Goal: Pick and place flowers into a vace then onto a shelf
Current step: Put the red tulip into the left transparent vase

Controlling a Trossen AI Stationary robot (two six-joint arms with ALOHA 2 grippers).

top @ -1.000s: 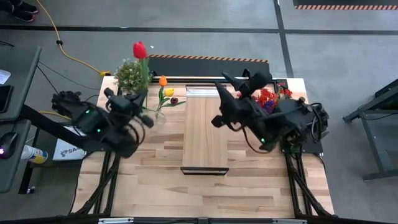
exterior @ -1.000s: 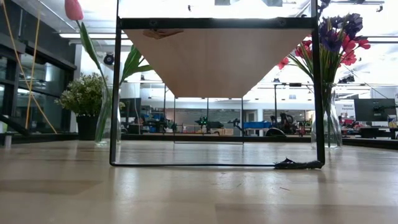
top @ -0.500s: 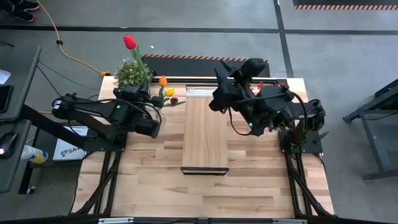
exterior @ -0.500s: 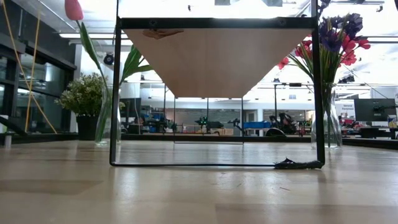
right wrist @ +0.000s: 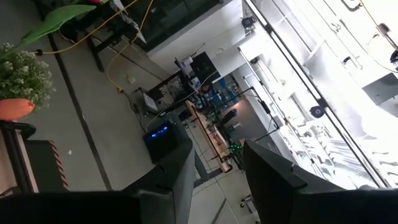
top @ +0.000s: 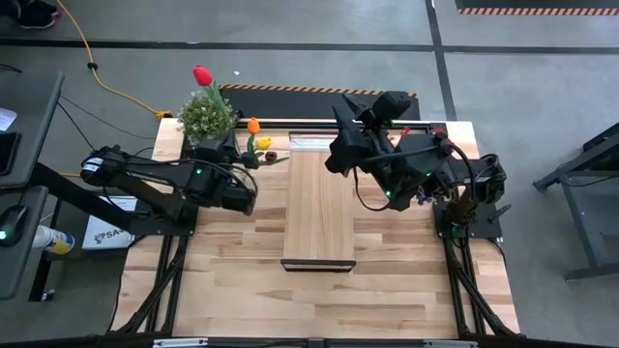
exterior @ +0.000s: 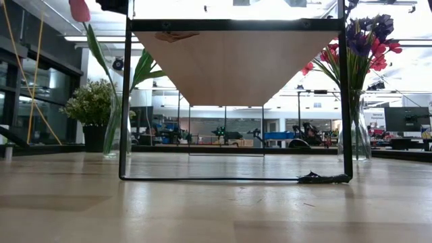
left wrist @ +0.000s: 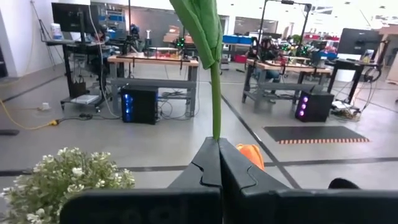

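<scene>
Where the plank table [top: 222,290] spreads under both arms, the shelf [top: 318,205] lies along its middle as a long board of light wood, with a dark front edge and a pale strip at its far end. From table height the same shelf [exterior: 236,64] shows its wooden underside inside a dark frame.

Next in size, the left arm [top: 145,179] reaches across the table's left side toward the far edge, and the right arm [top: 426,169] bends over the far right part of the table, beside the shelf's far end.

Behind the left arm's wrist stands a bushy pale-green potted plant [top: 205,116], near the far left corner.

Above that plant rises a red tulip [top: 202,75], and the left gripper [left wrist: 218,163] has its jaws pressed together on the tulip's green stem [left wrist: 215,99], which stands upright out of the fingers. The low view shows another flower [exterior: 79,10] with its stem running down into a glass vase [exterior: 113,131] on the left.

A second glass vase [exterior: 356,131] on the right holds a bunch of red and purple flowers [exterior: 370,40].

The right gripper [right wrist: 217,171] has its jaws standing a little apart with nothing between them.

Smallest, an orange flower [top: 253,125], a yellow one [top: 263,143] and a dark maroon one [top: 272,156] cluster between the plant and the shelf.
</scene>
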